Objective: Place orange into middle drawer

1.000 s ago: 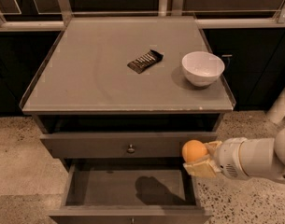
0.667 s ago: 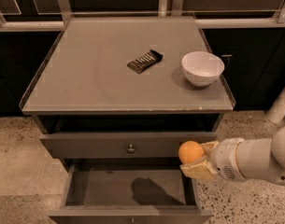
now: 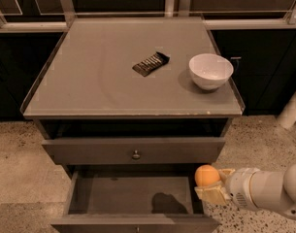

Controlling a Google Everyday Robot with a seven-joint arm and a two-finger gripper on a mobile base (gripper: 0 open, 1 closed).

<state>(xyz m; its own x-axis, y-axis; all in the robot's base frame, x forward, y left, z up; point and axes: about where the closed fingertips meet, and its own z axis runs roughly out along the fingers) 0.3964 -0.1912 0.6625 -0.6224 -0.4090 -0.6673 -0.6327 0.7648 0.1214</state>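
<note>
Over the right end of the open middle drawer (image 3: 123,195), your gripper (image 3: 213,184) has dropped lower than a second ago (it was level with the upper drawer front (image 3: 89,151)), its fingers clamped on the orange (image 3: 206,174). The drawer's bare floor carries a shadow. The white bowl (image 3: 210,80) sits on the tabletop (image 3: 89,81).

Single camera. It views the cabinet from high in front, pitched steeply down and facing forward, at medium range. The counter (image 3: 89,81) fills 12 o'clock and the open middle drawer (image 3: 128,195) sits at 6 o'clock. The claw (image 3: 213,183), clamped around the orange (image 3: 206,174), sits at 4 o'clock.
</note>
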